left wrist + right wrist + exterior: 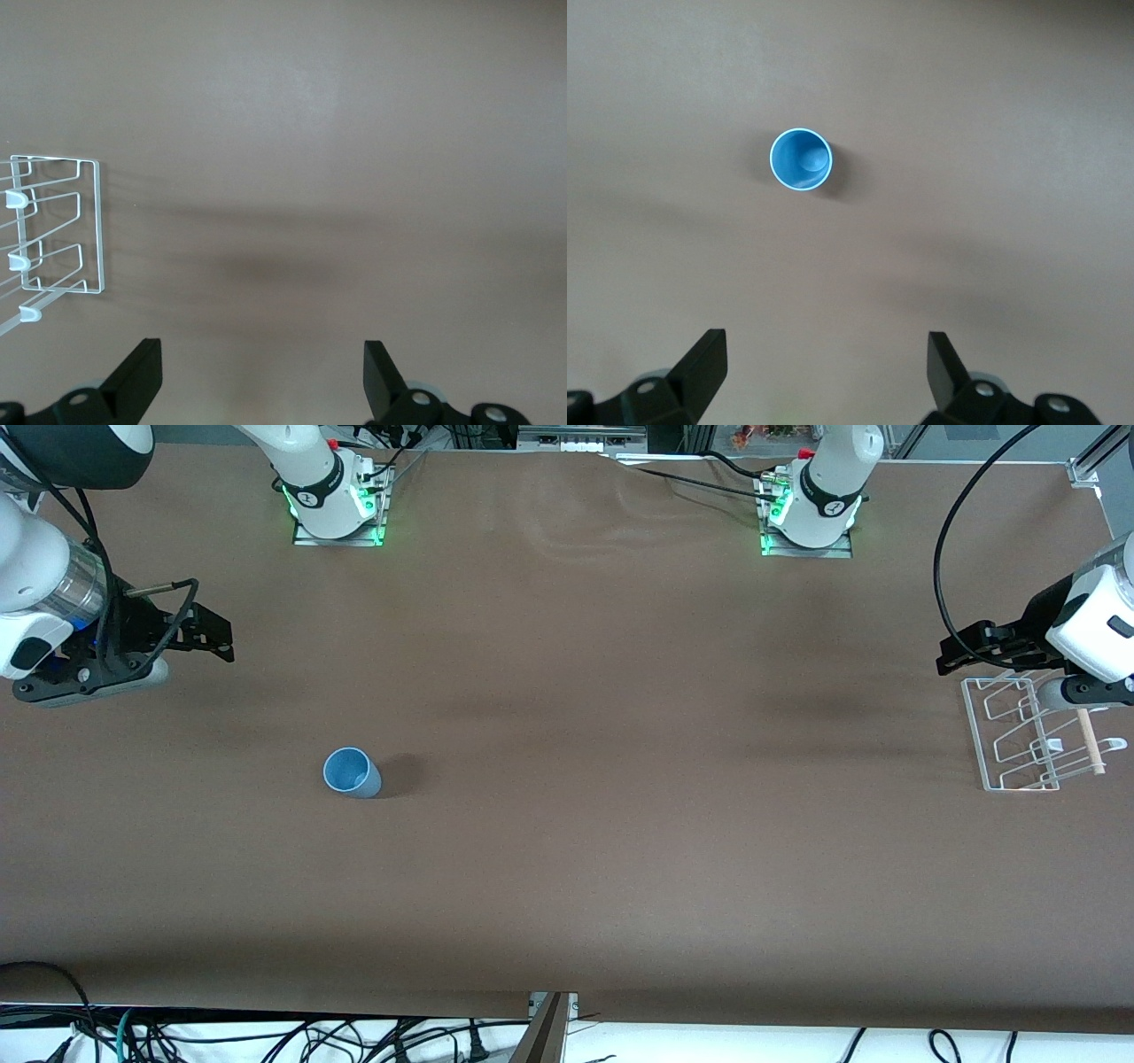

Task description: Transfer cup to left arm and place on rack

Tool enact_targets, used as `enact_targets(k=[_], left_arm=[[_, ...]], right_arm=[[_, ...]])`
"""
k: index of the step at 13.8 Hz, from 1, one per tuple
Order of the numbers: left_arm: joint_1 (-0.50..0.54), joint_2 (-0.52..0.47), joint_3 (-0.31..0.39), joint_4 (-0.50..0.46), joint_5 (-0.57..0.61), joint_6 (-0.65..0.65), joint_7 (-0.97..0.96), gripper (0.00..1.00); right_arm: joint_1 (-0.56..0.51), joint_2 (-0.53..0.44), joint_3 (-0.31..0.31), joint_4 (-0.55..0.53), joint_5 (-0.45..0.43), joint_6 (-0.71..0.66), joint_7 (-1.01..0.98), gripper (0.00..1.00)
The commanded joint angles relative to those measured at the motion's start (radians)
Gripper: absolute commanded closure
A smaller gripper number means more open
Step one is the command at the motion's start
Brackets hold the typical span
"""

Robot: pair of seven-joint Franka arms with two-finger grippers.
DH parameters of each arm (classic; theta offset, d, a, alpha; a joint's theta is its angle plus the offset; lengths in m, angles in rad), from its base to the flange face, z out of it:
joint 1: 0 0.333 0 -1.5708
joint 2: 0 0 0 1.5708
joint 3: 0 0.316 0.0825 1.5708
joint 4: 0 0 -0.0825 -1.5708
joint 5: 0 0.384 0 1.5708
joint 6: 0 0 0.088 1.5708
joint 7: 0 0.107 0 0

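My right tool (pixel 217 638) hangs released over the tabletop (pixel 567 868), ready for the upright light-blue cup (pixel 351 771) nearby, while my left tool (pixel 952 657) waits released beside the rack (pixel 1019 735).

I have a brown surface (pixel 567 850) filling nearly the whole front view, its cover slightly rippled near the top centre. Standing upright on it at lower left of centre is the light-blue cup (pixel 352 771), mouth open upward, casting a shadow beside it. At the right edge of the frame lies the white wire rack (pixel 1019 735) with its upturned pegs and a pale wooden rod (pixel 1091 742) along one side, well apart from the cup; the two arm bases (pixel 337 505) are bolted along the top edge.
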Motion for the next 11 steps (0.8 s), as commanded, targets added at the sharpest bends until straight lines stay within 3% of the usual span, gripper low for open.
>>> enact_targets(k=[1,11], left_arm=[[0.005,0.015,0.0,0.034,-0.008,-0.012,0.022,0.0],[0.011,0.015,0.0,0.032,-0.008,-0.012,0.022,0.0]], right_arm=[[-0.008,-0.004,0.007,-0.008,-0.006,-0.001,-0.013,0.0],[0.018,0.039,0.013,-0.013,-0.008,0.011,-0.011,0.0]])
